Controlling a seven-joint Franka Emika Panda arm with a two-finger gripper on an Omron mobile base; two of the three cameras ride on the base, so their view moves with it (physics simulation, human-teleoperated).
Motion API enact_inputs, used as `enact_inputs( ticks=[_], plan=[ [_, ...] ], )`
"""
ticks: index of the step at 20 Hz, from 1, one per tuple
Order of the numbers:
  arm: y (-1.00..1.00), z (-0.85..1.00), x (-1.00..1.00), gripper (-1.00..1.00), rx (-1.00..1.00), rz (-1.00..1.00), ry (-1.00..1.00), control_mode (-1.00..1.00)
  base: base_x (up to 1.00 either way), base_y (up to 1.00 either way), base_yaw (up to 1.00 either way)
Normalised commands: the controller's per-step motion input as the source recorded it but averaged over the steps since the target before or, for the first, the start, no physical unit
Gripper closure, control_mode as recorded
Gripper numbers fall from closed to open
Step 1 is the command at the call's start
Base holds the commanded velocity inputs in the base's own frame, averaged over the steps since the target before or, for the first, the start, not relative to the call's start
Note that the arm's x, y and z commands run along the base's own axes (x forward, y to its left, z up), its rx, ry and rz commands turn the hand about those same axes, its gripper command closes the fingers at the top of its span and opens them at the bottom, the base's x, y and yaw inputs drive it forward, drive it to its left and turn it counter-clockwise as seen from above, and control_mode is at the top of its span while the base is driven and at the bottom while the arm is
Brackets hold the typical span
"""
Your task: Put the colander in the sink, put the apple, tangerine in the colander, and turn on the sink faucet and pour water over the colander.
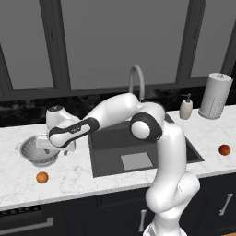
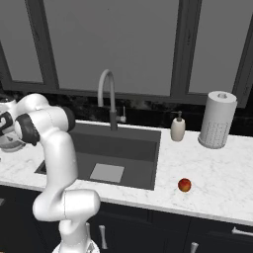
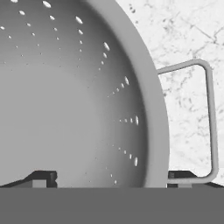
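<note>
The silver perforated colander (image 1: 36, 151) stands on the white marble counter, left of the sink (image 1: 110, 143). My gripper (image 1: 59, 146) hangs over its right rim. In the hand view the gripper (image 3: 111, 177) is open: one fingertip (image 3: 41, 177) is inside the colander bowl (image 3: 65, 96), the other outside the rim by the wire handle (image 3: 211, 122). Nothing is held. The tangerine (image 1: 42, 177) lies on the counter in front of the colander. The apple (image 1: 224, 150) (image 2: 184, 185) rests on the counter right of the sink (image 2: 143, 148). Behind the basin rises the faucet (image 1: 137, 80) (image 2: 107, 94).
A soap dispenser (image 1: 186, 108) (image 2: 178, 128) and a white paper-towel cylinder (image 1: 215, 96) (image 2: 217, 126) stand at the back right of the counter. Dark windows run behind the counter. My arm stretches across the sink's left half.
</note>
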Motion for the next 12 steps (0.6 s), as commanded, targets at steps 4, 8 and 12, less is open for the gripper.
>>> enact_inputs(
  ticks=[4, 8, 12],
  plan=[
    [0.06, -0.23, 0.01, 1.00, 0.00, 0.00, 0.00, -1.00, 0.00, 0.00, 0.00],
    [0.01, -0.02, 0.00, 1.00, 0.00, 0.00, 0.00, -1.00, 0.00, 0.00, 0.00],
    [0.00, 0.00, 0.00, 1.00, 0.00, 0.00, 0.00, -1.00, 0.00, 0.00, 0.00]
  ],
)
